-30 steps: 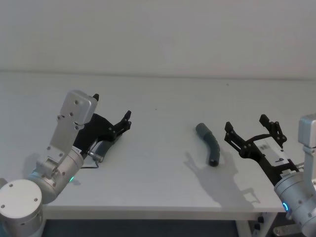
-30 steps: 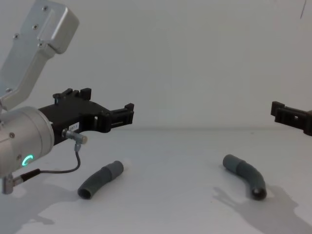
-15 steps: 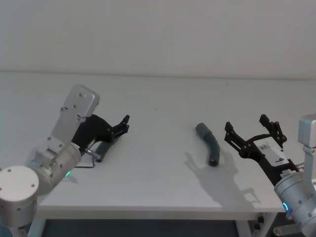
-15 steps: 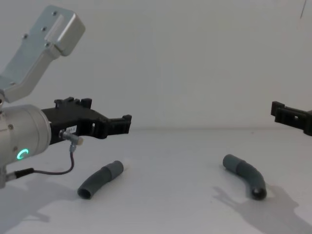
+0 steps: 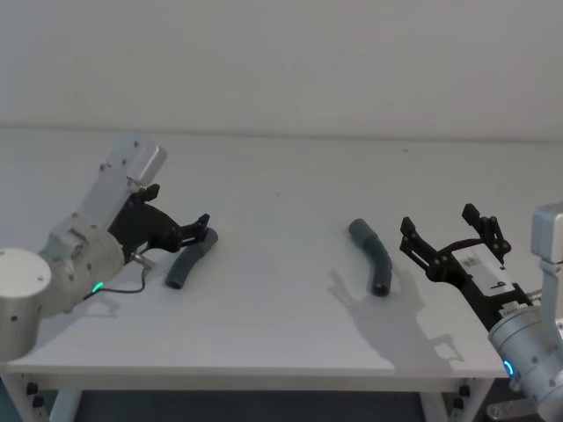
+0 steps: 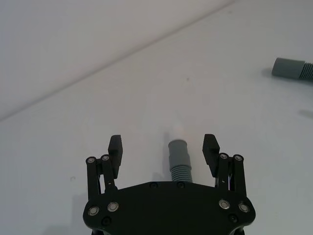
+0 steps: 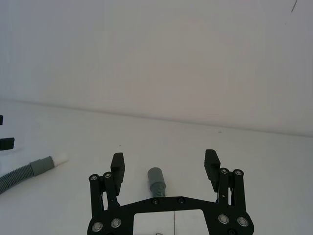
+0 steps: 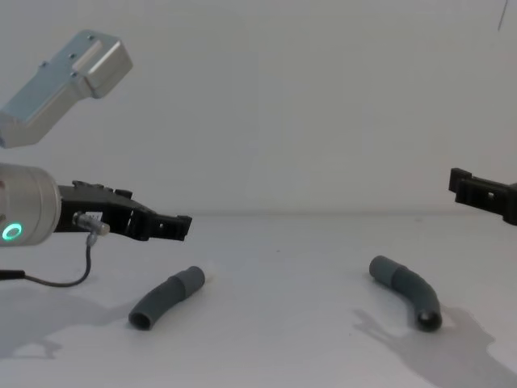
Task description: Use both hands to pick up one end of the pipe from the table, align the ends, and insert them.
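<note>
Two dark grey ribbed pipe pieces lie on the white table [image 5: 281,167]. The left piece [image 5: 188,261] [image 8: 167,297] has a whitish tip [image 6: 177,131]. My left gripper [image 5: 195,230] [image 8: 179,227] hovers open just above it, and the piece [image 6: 179,157] shows between the black fingers [image 6: 115,145], untouched. The right piece [image 5: 373,256] [image 8: 406,289] curves with its wide cuff [image 7: 156,175] away from my right gripper [image 5: 438,221] [image 7: 165,158]. That gripper is open and held a short way off above the table, holding nothing.
A pale wall [image 5: 281,61] stands behind the table. The table's front edge [image 5: 264,374] runs close to both arm bases. A thin grey cable [image 8: 56,279] loops under the left wrist. Bare table lies between the two pieces.
My left arm has drawn back to the left and tipped its gripper down toward the left piece, which now lies uncovered in the head view. The right arm has not moved.
</note>
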